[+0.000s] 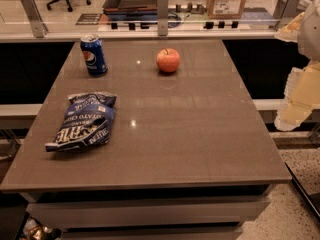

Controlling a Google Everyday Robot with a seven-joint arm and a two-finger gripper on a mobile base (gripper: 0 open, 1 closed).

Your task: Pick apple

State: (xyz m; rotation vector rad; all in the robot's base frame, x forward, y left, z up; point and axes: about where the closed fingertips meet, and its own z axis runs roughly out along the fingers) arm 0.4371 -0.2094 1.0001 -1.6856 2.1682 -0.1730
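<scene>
The apple [168,60] is sitting well apart from the Pepsi can [93,55], easing access for the gripper [295,104] hanging off-table at right, its jaws open and empty.

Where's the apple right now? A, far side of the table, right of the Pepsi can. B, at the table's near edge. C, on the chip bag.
A: the apple stands near the far edge of the table, right of the Pepsi can and apart from the potato chip bag; the end effector is off past the table's right side, not touching it.
</scene>
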